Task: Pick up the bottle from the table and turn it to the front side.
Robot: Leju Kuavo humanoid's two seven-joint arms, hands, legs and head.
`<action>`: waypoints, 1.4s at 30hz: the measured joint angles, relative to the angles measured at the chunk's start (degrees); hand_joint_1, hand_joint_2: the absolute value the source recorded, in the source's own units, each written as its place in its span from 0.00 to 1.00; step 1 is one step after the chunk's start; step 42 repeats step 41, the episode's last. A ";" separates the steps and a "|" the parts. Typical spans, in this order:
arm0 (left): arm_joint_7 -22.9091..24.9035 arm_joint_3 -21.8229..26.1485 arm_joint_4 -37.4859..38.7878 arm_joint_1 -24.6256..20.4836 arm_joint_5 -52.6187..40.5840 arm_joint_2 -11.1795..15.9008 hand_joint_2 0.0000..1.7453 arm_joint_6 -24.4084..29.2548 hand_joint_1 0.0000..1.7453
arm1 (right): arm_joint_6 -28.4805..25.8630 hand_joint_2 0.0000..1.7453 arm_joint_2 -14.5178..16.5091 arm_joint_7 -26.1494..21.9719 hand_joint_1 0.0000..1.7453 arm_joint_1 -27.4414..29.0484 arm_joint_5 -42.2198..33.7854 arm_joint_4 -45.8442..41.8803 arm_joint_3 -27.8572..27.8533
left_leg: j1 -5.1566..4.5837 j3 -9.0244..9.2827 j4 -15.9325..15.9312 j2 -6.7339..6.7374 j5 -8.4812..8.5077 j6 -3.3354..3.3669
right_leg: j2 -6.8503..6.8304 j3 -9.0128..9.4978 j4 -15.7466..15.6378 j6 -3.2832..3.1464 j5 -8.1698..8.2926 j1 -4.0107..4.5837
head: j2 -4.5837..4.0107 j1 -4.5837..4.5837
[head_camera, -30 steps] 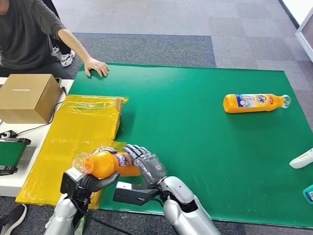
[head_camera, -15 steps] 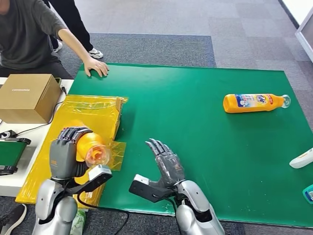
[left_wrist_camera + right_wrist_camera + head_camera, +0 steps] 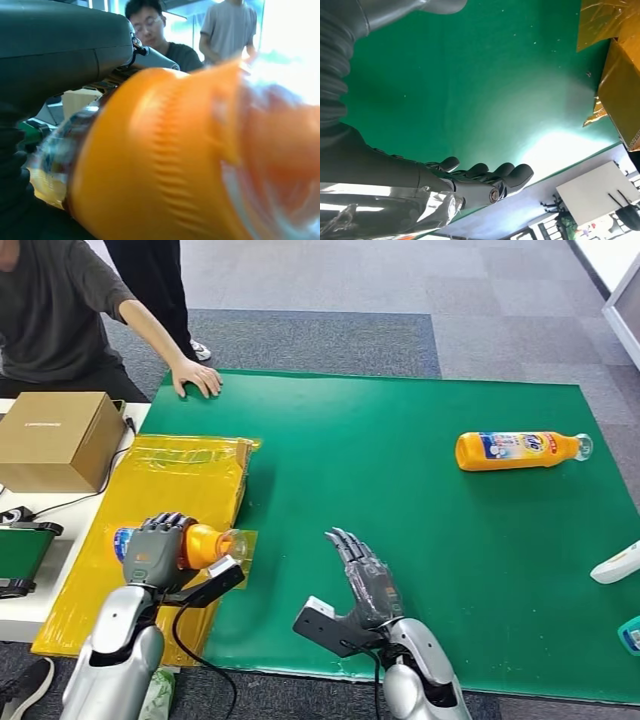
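My left hand (image 3: 155, 550) grips an orange bottle (image 3: 202, 543) over the yellow sheet at the table's near left. The bottle lies level, its clear cap pointing right and its label end sticking out to the left of the fingers. In the left wrist view the orange bottle (image 3: 181, 165) is very close and blurred, with my left hand (image 3: 56, 55) wrapped over it. My right hand (image 3: 367, 578) hovers open above the green mat near the front edge, fingers spread and holding nothing; the right wrist view shows the right hand (image 3: 471, 177) over bare mat. A second orange bottle (image 3: 521, 449) lies on its side at the far right.
A person sits at the far left with a hand (image 3: 196, 375) flat on the green mat (image 3: 392, 500). A cardboard box (image 3: 56, 438) stands left of the yellow sheet (image 3: 162, 490). A white object (image 3: 615, 565) and a teal one (image 3: 631, 636) lie at the right edge.
A second ago both hands held the bottle. My right hand let go and drew off to the right. My left hand turned the bottle so its cap now points right.
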 joint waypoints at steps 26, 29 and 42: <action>-21.50 4.45 2.44 3.05 42.46 -0.15 1.00 -13.39 0.00 | -0.57 1.00 0.02 -1.64 0.00 1.28 -4.46 3.77 -3.83 | 0.00 -0.03 0.00 0.00 -0.01 -0.03 | 0.01 -0.02 0.00 -0.02 0.00 0.01 | 0.01 0.01; -27.03 8.06 -1.75 5.49 58.15 -1.38 1.00 -20.18 0.00 | -0.71 1.00 0.02 -1.51 0.00 1.72 -5.21 3.80 -3.92 | 0.00 -0.04 0.00 0.01 -0.03 -0.02 | 0.01 -0.05 0.00 -0.01 -0.02 0.00 | 0.00 0.01; -32.53 22.81 -11.88 12.30 81.27 -10.62 1.00 -39.16 0.00 | -3.84 1.00 0.02 -11.65 0.00 9.40 -19.86 -6.15 -7.26 | -0.01 -0.05 0.00 -0.01 -0.17 0.05 | -0.02 -0.03 -0.01 0.01 -0.16 -0.02 | 0.01 0.00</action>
